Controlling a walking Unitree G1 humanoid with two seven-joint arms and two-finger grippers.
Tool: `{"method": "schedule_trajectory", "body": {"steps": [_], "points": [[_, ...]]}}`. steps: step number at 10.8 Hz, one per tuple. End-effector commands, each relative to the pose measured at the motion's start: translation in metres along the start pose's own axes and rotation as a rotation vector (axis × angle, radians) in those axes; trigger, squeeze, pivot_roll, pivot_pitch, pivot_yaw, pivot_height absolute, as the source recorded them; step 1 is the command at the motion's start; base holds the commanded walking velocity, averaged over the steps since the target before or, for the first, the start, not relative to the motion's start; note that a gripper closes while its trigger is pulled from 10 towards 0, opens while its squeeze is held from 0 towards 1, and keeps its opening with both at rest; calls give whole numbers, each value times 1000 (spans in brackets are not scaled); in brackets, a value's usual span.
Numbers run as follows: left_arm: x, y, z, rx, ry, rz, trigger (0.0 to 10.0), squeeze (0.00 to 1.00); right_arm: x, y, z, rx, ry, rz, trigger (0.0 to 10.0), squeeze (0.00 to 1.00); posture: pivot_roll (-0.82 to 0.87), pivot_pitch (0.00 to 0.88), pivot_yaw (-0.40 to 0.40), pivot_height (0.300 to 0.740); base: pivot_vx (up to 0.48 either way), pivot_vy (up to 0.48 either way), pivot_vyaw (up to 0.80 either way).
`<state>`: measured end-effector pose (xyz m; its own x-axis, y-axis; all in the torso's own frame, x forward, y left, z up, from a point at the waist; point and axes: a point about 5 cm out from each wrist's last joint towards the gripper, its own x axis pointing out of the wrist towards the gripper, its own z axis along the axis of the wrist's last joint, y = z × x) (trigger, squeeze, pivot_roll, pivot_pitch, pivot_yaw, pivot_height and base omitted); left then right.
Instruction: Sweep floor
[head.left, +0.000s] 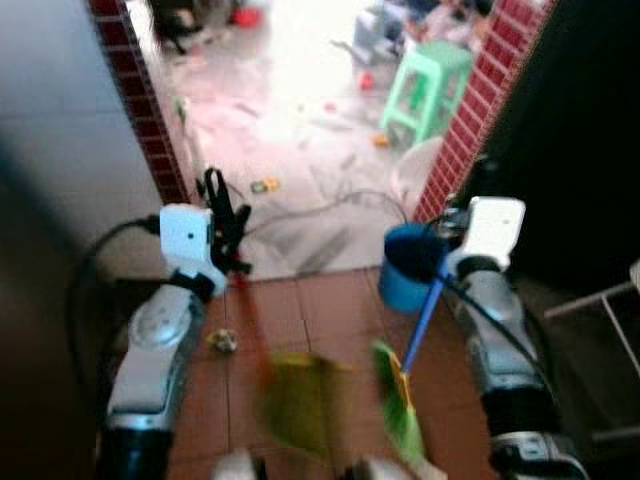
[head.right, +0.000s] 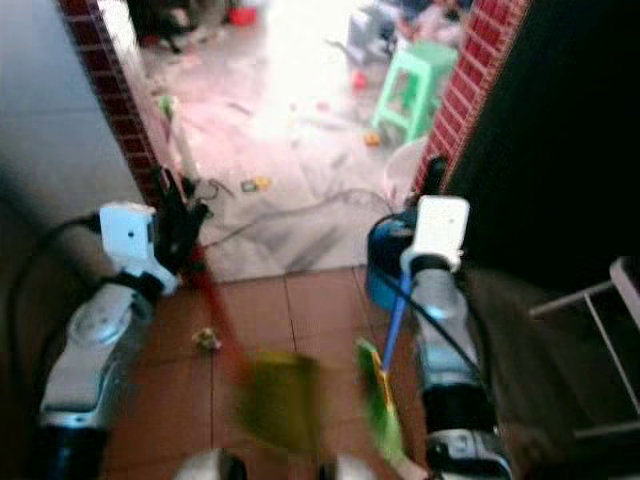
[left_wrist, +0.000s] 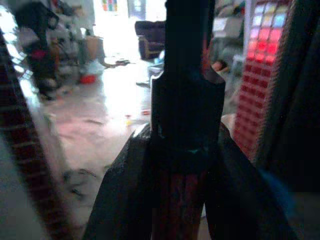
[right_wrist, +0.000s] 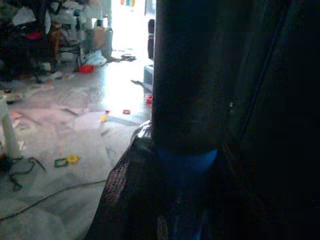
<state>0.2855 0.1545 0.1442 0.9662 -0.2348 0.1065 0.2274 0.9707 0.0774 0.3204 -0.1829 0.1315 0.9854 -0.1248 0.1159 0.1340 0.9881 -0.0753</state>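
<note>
- My left gripper (head.left: 228, 215) is raised ahead on the left, fingers clamped.
- My right gripper (head.right: 432, 178) is raised on the right, fingers clamped too.

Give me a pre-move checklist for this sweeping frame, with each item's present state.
1. Left gripper shut on the red-handled yellow-green dustpan: ok.
2. Right gripper shut on the blue handle of the green-bristled broom: ok.
3. Small crumpled scrap on the terracotta tile floor, lying ahead of the dustpan: ok.
4. Black cable trailing across the doorway: not ok.
5. Round blue bucket close beside the broom handle: not ok.
6. Broom bristles touching the floor: cannot tell, blurred.
</note>
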Motion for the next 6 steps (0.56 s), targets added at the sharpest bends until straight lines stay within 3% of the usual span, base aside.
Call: {"method": "schedule_trajectory", "body": {"steps": [1, 4, 5, 6], "points": [[-2, 8, 6, 10, -34, 44, 10000, 0, 5, -2, 10, -34, -46, 7, 10000, 0, -38, 10, -25, 740, 0, 0, 0], [-3, 2, 2, 5, -14, 55, 10000, 0, 7, -5, 10, -85, -51, 4, 10000, 0, -38, 1, -33, 740, 0, 0, 0], [-2, 1, 2, 4, -15, 56, 10000, 0, 7, -5, 12, -117, -73, 13, 10000, 0, -38, 1, -33, 740, -259, 0, 0], [-2, 0, 2, 0, -15, 57, 10000, 0, 6, -2, 21, -211, -152, 51, 10000, 0, -41, 5, -32, 740, -255, 0, 0]]}}
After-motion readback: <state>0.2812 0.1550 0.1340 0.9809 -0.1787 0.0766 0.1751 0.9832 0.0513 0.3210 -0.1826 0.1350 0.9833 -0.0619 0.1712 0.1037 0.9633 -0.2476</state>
